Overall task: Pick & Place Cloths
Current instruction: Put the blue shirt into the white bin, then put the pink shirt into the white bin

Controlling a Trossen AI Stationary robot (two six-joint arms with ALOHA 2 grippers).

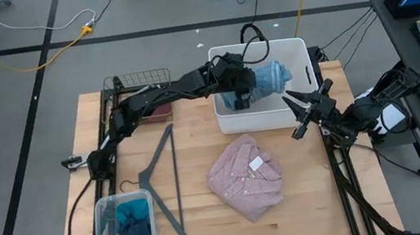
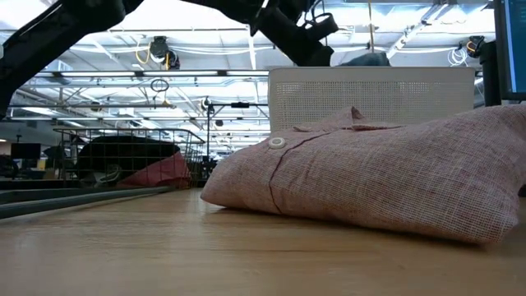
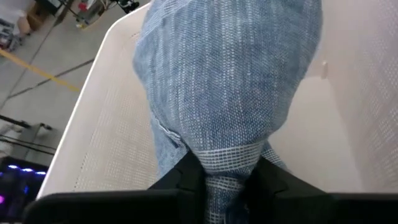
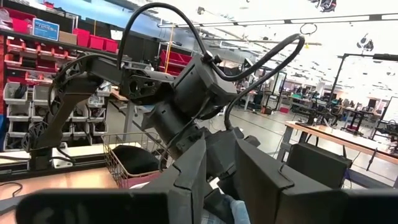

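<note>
Pinched right at the lens of your left wrist camera, the blue striped fabric top (image 3: 227, 93) hangs straight away from the left claw (image 3: 225, 180), whose dark fingers (image 3: 180, 177) are pressed on a narrow gathered neck of the cloth; the garment's long axis runs from the fingers down into the white perforated plastic tub (image 3: 99, 124), so your coming move turns on one fact: the cloth is already directly over the tub's open mouth, and letting go should drop it inside rather than over the wall. From above you see the same left claw (image 1: 241, 95) reaching in from the left, the blue bundle (image 1: 269, 79) within the tub's rim (image 1: 227, 119). Your right claw (image 1: 302, 113) waits just outside the tub's right wall, its fingers nearly closed and holding nothing. It sits farther than the left from the pink woven buttoned shirt (image 1: 245, 177) lying folded on the wooden surface (image 1: 198, 210) in front of the tub. The overhead view gives you the clear plastic bin (image 1: 125, 232) holding teal and navy pieces, and the wire basket (image 1: 139, 90) at the back. The table-height view shows the pink shirt (image 2: 386, 168) lying flat, the tub's wall (image 2: 382, 94) behind it, and a maroon piece (image 2: 160, 171) in the basket.
</note>
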